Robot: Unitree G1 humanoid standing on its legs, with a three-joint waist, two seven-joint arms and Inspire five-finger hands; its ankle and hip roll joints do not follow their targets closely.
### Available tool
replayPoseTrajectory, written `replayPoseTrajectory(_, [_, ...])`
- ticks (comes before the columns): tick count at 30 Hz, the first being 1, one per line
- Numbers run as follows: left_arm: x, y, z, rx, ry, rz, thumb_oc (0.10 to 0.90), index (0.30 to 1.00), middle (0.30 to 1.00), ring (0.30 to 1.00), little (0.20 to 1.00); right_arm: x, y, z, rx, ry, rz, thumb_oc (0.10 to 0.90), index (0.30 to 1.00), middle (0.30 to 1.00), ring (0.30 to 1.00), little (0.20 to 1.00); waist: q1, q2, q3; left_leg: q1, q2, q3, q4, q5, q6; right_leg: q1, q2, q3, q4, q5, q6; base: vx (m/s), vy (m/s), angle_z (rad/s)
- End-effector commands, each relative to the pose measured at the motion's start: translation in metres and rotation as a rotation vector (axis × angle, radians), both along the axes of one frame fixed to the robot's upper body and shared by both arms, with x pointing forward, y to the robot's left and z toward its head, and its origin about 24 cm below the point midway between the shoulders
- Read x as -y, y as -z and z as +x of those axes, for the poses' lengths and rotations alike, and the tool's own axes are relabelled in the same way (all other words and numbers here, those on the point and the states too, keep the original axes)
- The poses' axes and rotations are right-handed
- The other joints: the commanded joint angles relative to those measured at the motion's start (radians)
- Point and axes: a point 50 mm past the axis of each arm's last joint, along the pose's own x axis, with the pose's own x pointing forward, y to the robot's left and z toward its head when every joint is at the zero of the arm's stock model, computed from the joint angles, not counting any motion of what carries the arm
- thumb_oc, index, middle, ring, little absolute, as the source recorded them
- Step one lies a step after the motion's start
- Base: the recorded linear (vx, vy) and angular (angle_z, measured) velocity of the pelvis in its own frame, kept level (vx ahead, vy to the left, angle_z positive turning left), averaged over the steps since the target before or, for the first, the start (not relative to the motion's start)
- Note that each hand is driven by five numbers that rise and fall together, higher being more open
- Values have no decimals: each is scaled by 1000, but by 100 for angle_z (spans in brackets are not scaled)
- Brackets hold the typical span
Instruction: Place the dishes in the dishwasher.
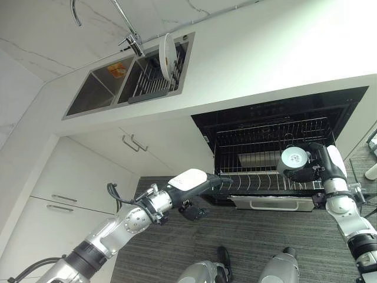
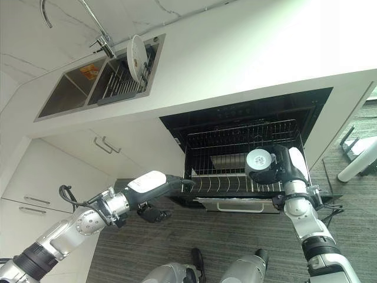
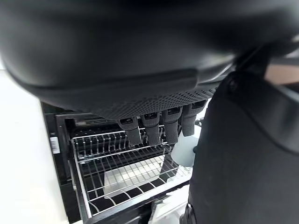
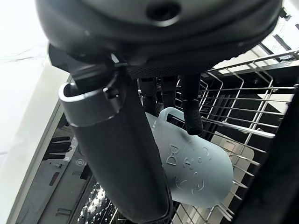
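Here, the robot's right hand [image 1: 311, 165] is clamped on a pale grey-blue mug with a handle [image 4: 194, 168], thumb and fingers curled round it, holding it at the open dishwasher's wire racks [image 1: 268, 141], toward 3 o'clock in the head view; the mug's round white end [image 2: 259, 159] faces the camera. The left hand [image 1: 194, 194] reaches to the front edge of the pulled-out lower wire rack [image 3: 126, 175] at about 6 o'clock, its fingers [image 3: 154, 130] straight and apart, gripping nothing. Up at 11 o'clock, a round white plate [image 1: 167, 56] stands on edge in a dark drying rack [image 1: 154, 79] set in the right basin of a steel double sink [image 1: 94, 91], under a curved chrome tap [image 1: 126, 26] on the white worktop [image 1: 265, 53].
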Motion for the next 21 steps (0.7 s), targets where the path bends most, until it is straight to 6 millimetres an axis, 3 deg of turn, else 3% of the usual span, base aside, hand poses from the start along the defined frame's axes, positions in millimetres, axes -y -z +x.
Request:
replayPoseTrajectory(1, [-2,-45,2,165,70,-88,800,900,900,900,900,4,-58,22,263,26,94,400,300,300,300,300,1,-38,-25,-63,38,24,165,-161,-20,54,62,85,-114,-51,19,-92,-43,0])
replayPoseTrajectory(11, [8,-81,27,270,104,-56,800,900,900,900,900,0,-93,37,497,111,95,400,300,300,300,300,-6,-48,59,-132,38,32,165,-160,-18,-24,82,116,-114,-44,21,-117,-39,0])
replayPoseTrajectory(21, [5,-110,39,355,107,-10,800,900,900,900,900,-3,-75,46,417,174,178,400,300,300,300,300,3,-75,111,-185,46,44,165,-154,-20,-79,91,127,-114,-32,24,-91,-62,-2])
